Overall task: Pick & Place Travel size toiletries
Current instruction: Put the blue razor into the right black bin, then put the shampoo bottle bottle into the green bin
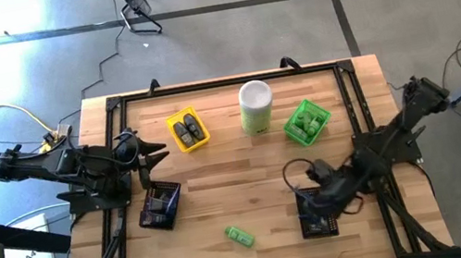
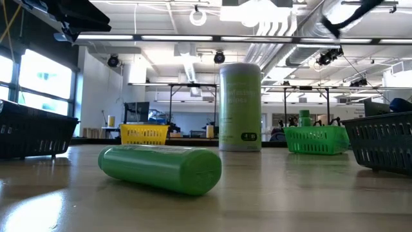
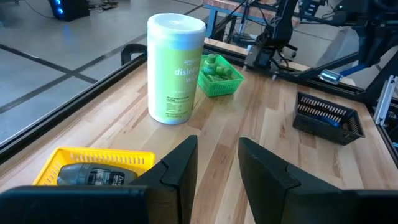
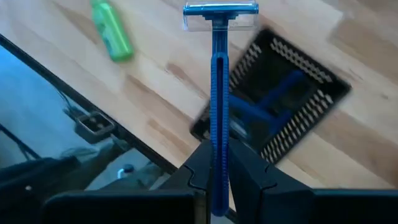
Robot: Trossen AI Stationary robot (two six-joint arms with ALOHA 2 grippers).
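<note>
I had the right gripper (image 4: 214,180) clamped on a blue razor (image 4: 216,93) above the black tray (image 4: 280,106) near the desk's front edge; next, lower and release. Left gripper (image 3: 217,168) waited part-open, empty.

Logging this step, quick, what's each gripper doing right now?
Left gripper: open, holding nothing, beside the yellow tray.
Right gripper: shut on a blue razor.

Pale wood table (image 1: 250,191), smooth with visible grain. Glossy green plastic bottle (image 2: 161,169). Matt black plastic mesh tray (image 4: 292,109). Blue plastic razor (image 4: 216,93) with clear head. Matt dark fingers (image 3: 180,168).
</note>
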